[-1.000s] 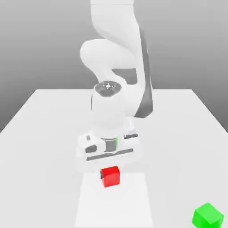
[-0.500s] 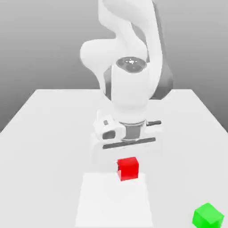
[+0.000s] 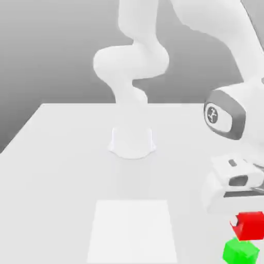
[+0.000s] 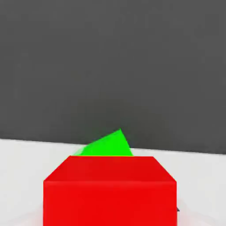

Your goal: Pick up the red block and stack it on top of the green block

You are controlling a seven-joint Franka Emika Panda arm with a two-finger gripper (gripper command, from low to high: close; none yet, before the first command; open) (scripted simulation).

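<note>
Over the small bright-green cube (image 3: 240, 251) hangs the small bright-red cube (image 3: 249, 225), pinched by the gripper (image 3: 246, 223) fingers — almost stacked. Next comes a gentle drop — straight down, then let go.

Exterior view: elevated, off the arm, looking down across the white table (image 3: 62, 154) toward the arm's base (image 3: 132, 142), only part of the workspace in frame. Hand view: on the hand, very close behind the red block (image 4: 110, 190), green block (image 4: 108, 145) just past it. Overlap: red block (image 3: 249, 225) and green block (image 3: 240, 251), exterior view's lower right.
</note>
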